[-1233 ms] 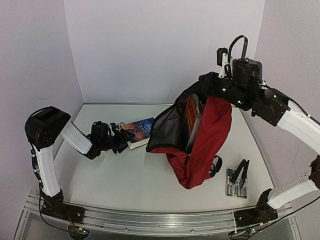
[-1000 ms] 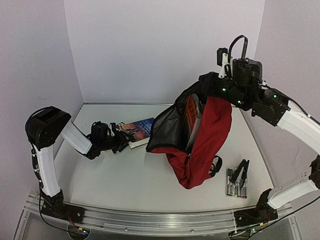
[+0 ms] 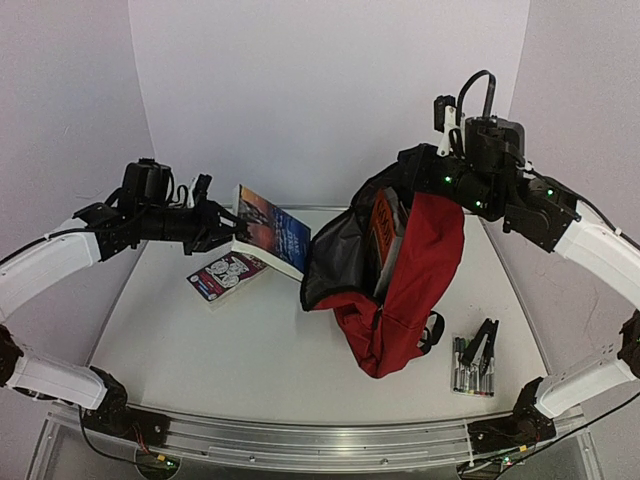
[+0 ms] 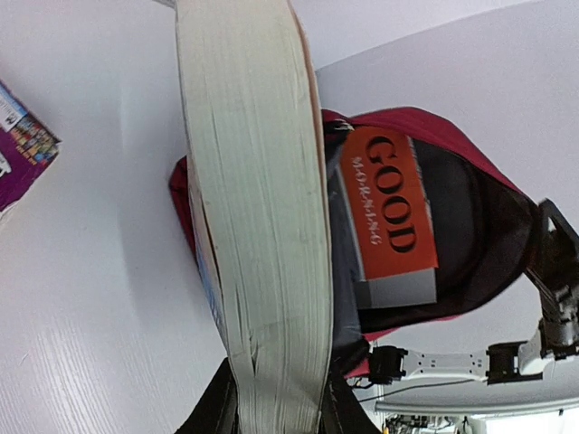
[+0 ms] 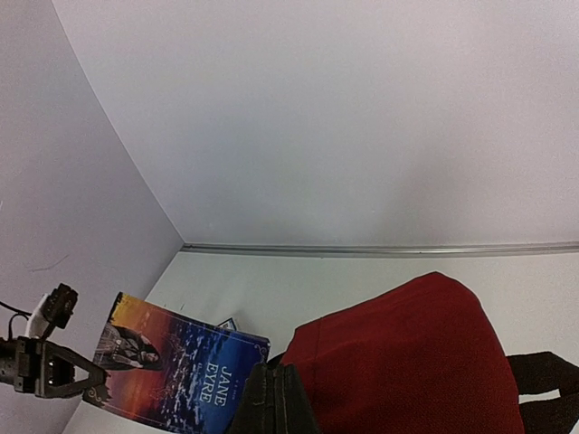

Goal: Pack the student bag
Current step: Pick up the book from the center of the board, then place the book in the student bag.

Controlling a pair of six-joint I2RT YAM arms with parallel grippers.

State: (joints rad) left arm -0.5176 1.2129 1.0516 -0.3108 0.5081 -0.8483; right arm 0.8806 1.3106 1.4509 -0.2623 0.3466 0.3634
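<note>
Left claw (image 3: 229, 233) clamps the book (image 3: 274, 231) edge, just beside the student bag (image 3: 425, 262) (right claw (image 5: 273, 387) pinching its rim).

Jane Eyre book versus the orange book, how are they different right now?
The Jane Eyre book has a blue and orange picture cover; the orange book is plain orange with black lettering. The Jane Eyre book is held aloft in the left gripper, outside the bag; the orange book sits inside it. Both are thick.
</note>
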